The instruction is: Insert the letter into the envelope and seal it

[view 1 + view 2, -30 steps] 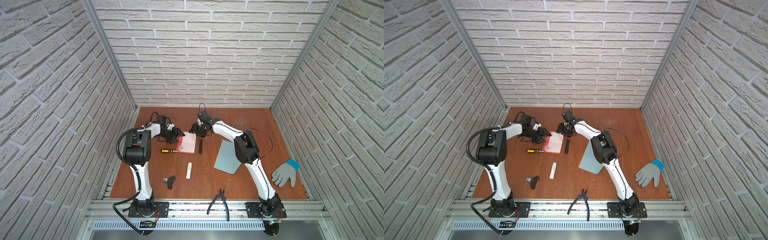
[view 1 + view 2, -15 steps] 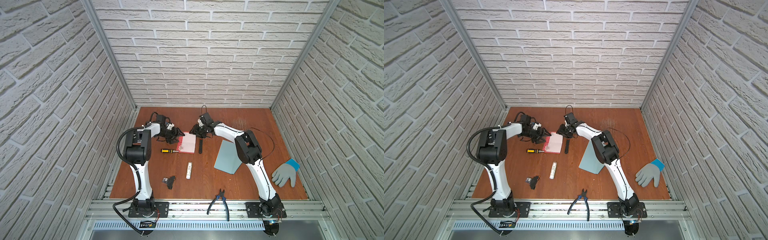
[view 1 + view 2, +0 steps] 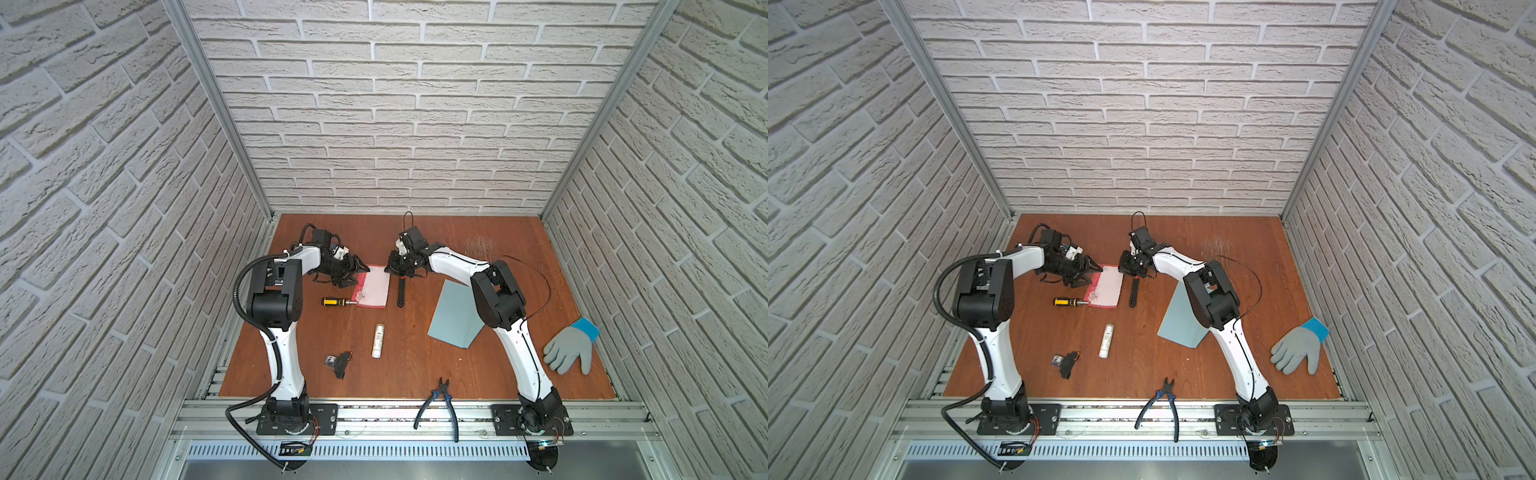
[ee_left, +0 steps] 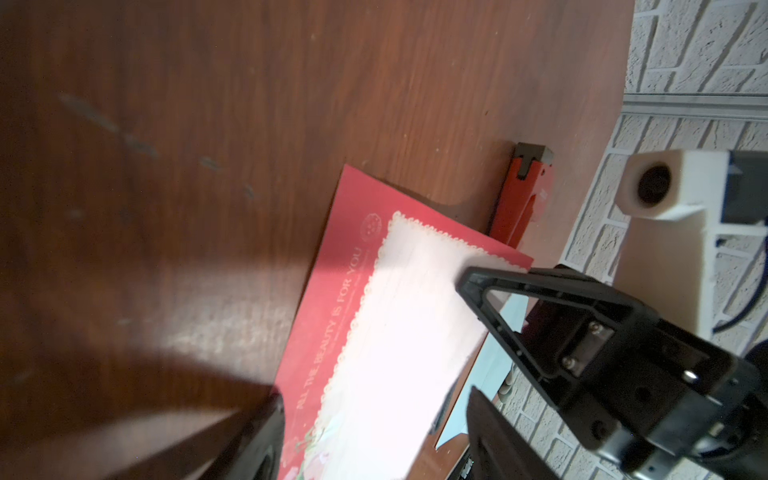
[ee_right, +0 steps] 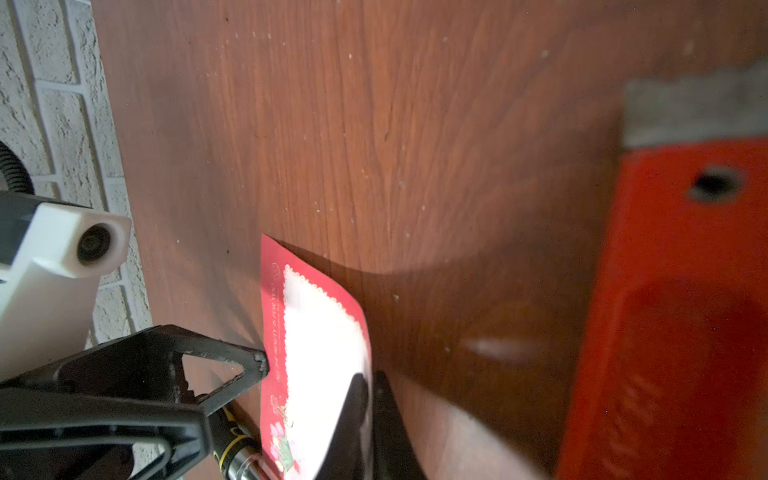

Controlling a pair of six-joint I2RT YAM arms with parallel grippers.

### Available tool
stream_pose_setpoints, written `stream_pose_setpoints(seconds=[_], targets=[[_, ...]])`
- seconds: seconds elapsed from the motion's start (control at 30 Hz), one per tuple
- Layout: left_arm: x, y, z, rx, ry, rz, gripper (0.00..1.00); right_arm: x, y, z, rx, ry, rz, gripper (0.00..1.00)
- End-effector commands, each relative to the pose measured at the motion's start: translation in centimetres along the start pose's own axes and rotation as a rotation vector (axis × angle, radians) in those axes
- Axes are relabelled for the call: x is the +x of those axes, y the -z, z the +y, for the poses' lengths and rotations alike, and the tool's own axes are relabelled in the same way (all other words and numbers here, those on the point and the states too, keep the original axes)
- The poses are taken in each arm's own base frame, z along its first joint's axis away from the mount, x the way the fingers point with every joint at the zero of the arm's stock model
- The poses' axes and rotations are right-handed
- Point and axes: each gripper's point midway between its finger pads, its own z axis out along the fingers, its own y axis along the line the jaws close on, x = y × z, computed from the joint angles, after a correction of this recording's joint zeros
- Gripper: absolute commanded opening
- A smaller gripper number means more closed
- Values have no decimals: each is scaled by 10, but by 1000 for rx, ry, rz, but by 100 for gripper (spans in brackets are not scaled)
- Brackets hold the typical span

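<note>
Blue-grey paper lies mid-table: the envelope [image 3: 454, 319] rests flat with nothing showing inside it, well apart from the letter [image 3: 372, 286] farther back on the table [image 3: 415, 336]. There the right gripper [image 5: 370, 386] pinches the letter's edge, jaws together on it, while the left gripper [image 3: 359, 276] stands spread at the opposite edge. We judge a slow, level lift best, lest the thin card bend or slip.

top views: high, front, looking down, whole table [image 3: 415, 241] | wrist views: close, both facing letter [image 4: 395, 332]
</note>
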Motion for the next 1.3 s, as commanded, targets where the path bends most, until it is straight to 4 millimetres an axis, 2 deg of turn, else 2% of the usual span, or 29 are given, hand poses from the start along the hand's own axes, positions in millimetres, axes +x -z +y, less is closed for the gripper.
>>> stream_pose_setpoints(seconds=[0.0, 0.2, 0.37, 0.47, 0.5, 0.53, 0.63, 0.7, 0.87, 0.93, 1.03, 1.17, 1.27], targets=[[1, 3, 8, -42, 0, -5, 71, -12, 37, 39, -83, 75, -67, 6], [-6, 33, -23, -27, -85, -90, 76, -3, 73, 71, -149, 132, -72, 6], [-9, 74, -60, -16, -187, -212, 78, -4, 125, 97, -171, 218, -127, 6], [-8, 103, -83, -17, -253, -301, 79, -5, 158, 107, -164, 261, -155, 6], [-7, 112, -89, -16, -273, -328, 79, -6, 163, 107, -155, 268, -155, 6], [-5, 122, -97, -14, -298, -359, 79, -6, 185, 117, -165, 289, -180, 6], [2, 147, -117, 6, -364, -434, 79, -7, 218, 125, -152, 332, -213, 6], [10, 153, -124, 14, -377, -427, 79, -7, 239, 130, -147, 356, -237, 6], [30, 143, -135, -5, -446, -416, 78, 0, 281, 130, -118, 417, -259, 6], [37, 143, -143, -14, -494, -452, 78, 5, 292, 124, -98, 440, -257, 6], [48, 153, -160, -9, -594, -559, 80, 13, 302, 115, -72, 478, -240, 6], [72, 169, -182, 33, -754, -673, 83, 30, 305, 103, -54, 527, -193, 6], [92, 173, -190, 70, -841, -673, 85, 44, 304, 96, -62, 557, -160, 6]])
